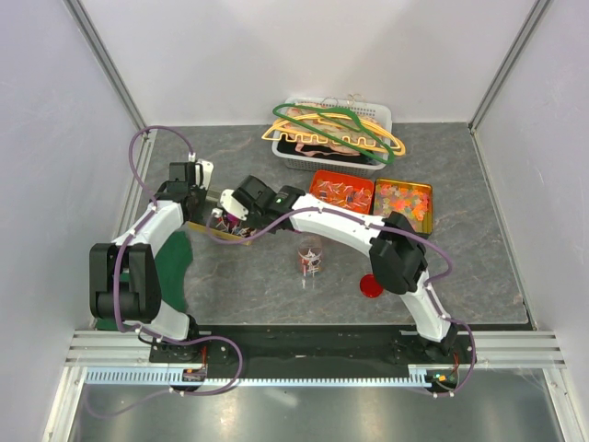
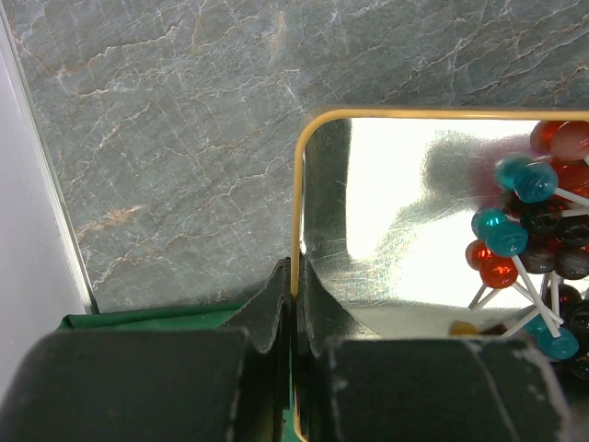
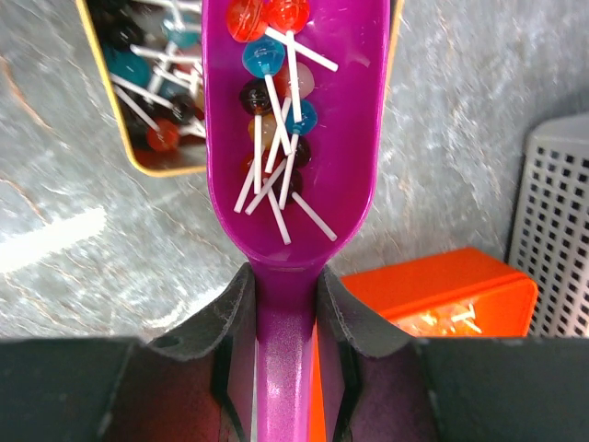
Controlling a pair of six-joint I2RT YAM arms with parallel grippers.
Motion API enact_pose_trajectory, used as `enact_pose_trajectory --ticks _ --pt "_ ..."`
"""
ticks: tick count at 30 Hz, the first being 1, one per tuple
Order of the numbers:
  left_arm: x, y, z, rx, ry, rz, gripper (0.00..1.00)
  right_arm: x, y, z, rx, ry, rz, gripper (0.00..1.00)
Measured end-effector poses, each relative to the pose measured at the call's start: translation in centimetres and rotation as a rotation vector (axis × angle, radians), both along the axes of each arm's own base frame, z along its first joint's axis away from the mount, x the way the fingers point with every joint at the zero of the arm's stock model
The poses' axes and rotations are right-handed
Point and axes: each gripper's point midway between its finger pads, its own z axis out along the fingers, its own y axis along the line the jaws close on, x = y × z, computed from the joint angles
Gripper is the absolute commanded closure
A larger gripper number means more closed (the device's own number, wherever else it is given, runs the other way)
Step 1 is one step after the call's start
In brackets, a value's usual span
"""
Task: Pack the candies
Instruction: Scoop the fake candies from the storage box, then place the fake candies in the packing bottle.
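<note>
The step in hand is scooping. The right jaws are clamped on the handle of a purple scoop (image 3: 340, 184), whose bowl carries a load of candies (image 3: 271, 110) (round lollipops on white sticks, red, blue and dark). In the right wrist view the bowl runs to the top of the frame, its tip over a gold-rimmed tin (image 3: 138, 170) at upper left, where more candies lie. The left jaws are shut on that tin's rim, at lower centre of the left wrist view, apparently steadying it on the desk (image 2: 184, 138). The jar (image 1: 310, 258) stands at the centre of the top view, with a red lid (image 1: 371, 285) lying to its lower right. Next, I judge, the scoop must travel level to the jar's mouth and then tip slowly, since the sticks may snag on the narrow opening.
</note>
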Motion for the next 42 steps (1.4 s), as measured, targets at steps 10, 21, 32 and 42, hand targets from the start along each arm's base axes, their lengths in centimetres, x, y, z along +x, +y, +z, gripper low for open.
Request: enact_pose_trajectory --ticks 10,21,32,42 --pt "0.0 0.0 0.0 0.000 0.000 0.000 0.98 1.2 -2.2 2.5 0.021 -0.051 -0.043 1.00" --pt "0.0 0.0 0.0 0.000 0.000 0.000 0.98 5.2 -7.3 7.8 0.104 -0.128 -0.162 1.00" --pt "0.0 -0.1 -0.4 -0.003 0.009 -0.003 0.98 -0.6 -14.8 10.0 0.109 0.003 0.007 1.00" --pt "0.1 -0.3 -0.5 -0.015 0.012 -0.012 0.98 -7.3 -18.7 8.9 0.035 0.136 0.143 1.00"
